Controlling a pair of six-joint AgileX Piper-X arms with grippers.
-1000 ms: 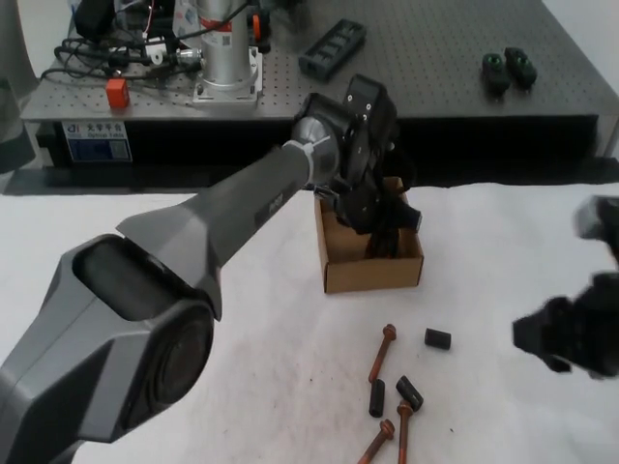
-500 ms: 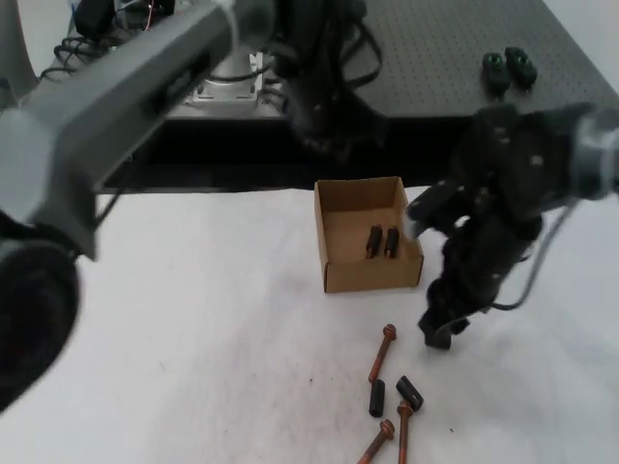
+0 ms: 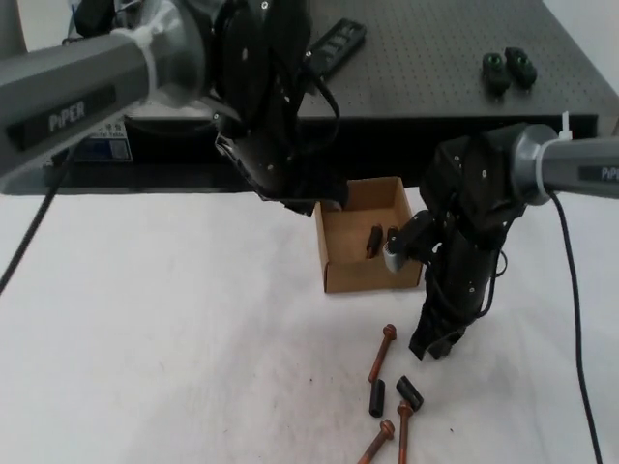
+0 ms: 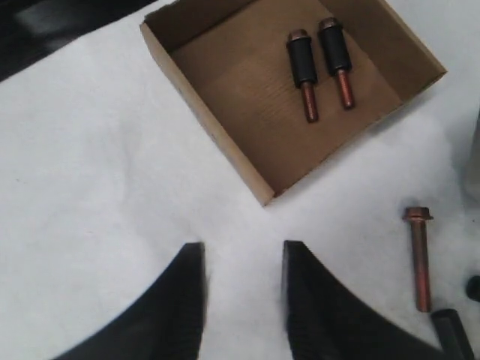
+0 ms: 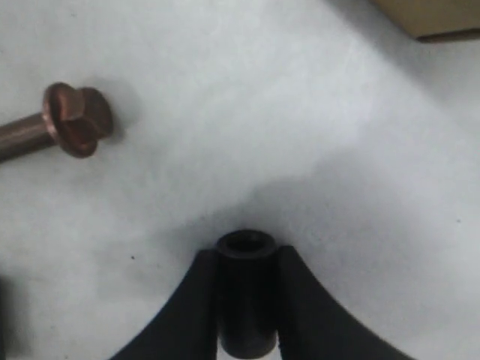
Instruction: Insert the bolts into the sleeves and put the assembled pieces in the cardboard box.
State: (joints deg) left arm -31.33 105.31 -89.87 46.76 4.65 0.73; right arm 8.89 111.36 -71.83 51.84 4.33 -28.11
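The cardboard box (image 3: 372,275) (image 4: 210,120) holds two assembled pieces (image 4: 321,64) (image 3: 374,240) lying side by side. My left gripper (image 3: 305,198) (image 4: 244,251) hangs open above the cloth by the box's left side, nothing between its fingers. My right gripper (image 3: 433,346) (image 5: 246,255) is down on the cloth just in front of the box, shut on a black sleeve (image 5: 245,292). A copper bolt (image 3: 381,353) (image 5: 75,120) (image 4: 418,259) lies close beside it. Nearer the front lie two more sleeves (image 3: 377,396) (image 3: 409,391) and two bolts (image 3: 403,430) (image 3: 375,443).
White cloth (image 3: 174,338) covers the bench. Behind it a black perforated board (image 3: 435,58) carries a metal post, cables, a black tray (image 3: 334,41) and two small black parts (image 3: 508,68). Open cloth lies left of the box.
The left arm has lifted out of the box and drawn back to the left, leaving two assembled pieces inside. The right arm has come in and lowered onto the sleeve in front of the box.
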